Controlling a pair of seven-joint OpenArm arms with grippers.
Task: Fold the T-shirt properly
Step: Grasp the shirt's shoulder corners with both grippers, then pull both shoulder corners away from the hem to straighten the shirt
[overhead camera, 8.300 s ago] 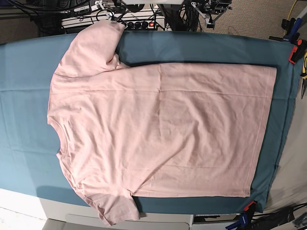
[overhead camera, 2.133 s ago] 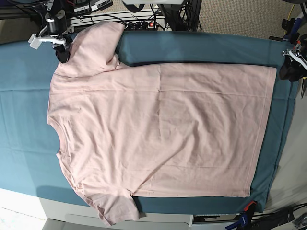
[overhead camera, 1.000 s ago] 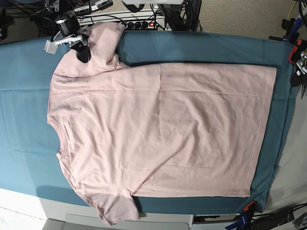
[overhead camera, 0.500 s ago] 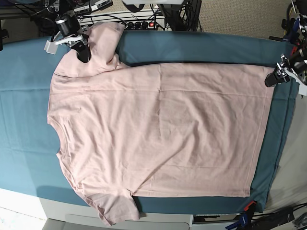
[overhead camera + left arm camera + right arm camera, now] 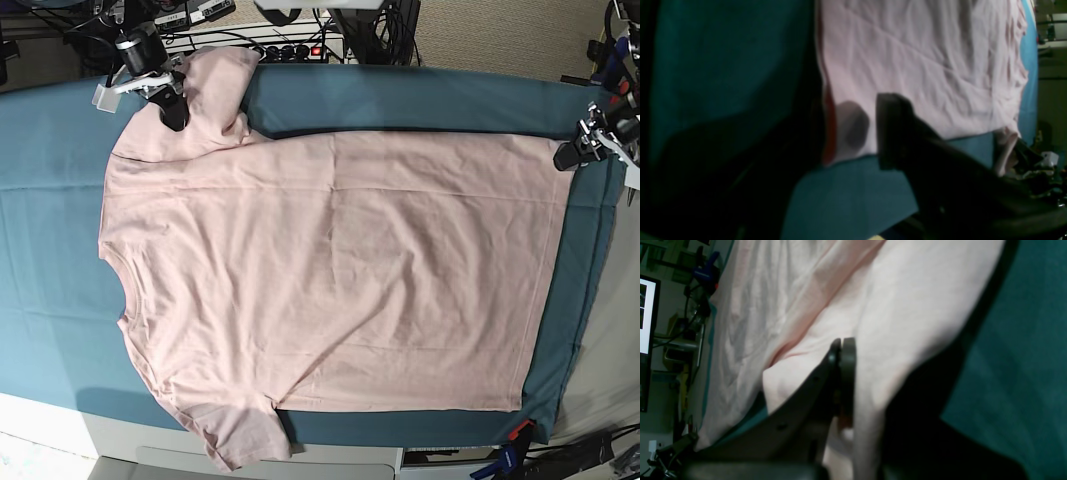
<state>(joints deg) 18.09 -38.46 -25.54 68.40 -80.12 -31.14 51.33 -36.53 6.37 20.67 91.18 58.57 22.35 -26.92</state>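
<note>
- The T-shirt lies spread flat, plain side up, on the teal table cloth — no fold made yet, so all folding remains.
- Right gripper — jaws pressed together on the far-left sleeve, pinching fabric.
- Left gripper — jaws apart, at the far-right hem corner, holding nothing.

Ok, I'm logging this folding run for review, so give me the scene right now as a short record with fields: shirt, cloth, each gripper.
garment: pale pink T-shirt, spread flat, plain side up
surface: teal table cloth under it
right gripper: shut on the sleeve in the base view's upper left
left gripper: open, over the hem corner in the base view's upper right; contact cannot be told
fold progress: no fold made yet
</note>
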